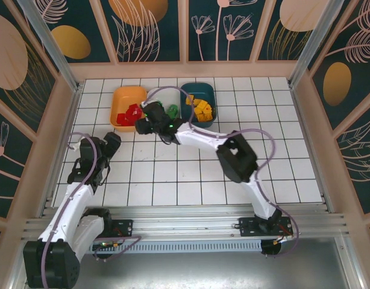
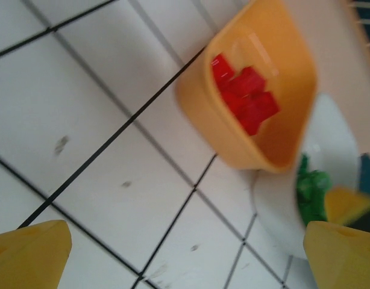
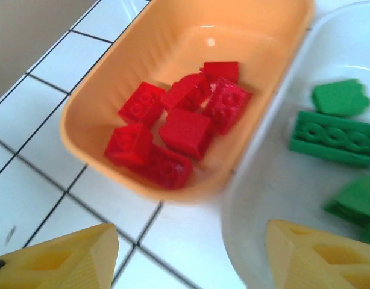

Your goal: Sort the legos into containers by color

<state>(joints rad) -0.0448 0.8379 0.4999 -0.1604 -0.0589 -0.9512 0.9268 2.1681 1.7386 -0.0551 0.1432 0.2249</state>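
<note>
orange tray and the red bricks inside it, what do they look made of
orange tray: looks like smooth moulded plastic, semi-glossy, with a small light glint on its inner wall and rounded corners. red bricks: likely hard plastic, shiny, with moulded round studs and crisp edges.

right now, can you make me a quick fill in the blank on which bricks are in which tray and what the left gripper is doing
1. The orange tray holds only ____ bricks.
2. The green bricks lie in the ____ tray.
3. The dark teal tray holds ____ bricks.
4. The left gripper hovers over bare table tiles with its jaws ____.

Missing words: red; white; yellow; open
</note>
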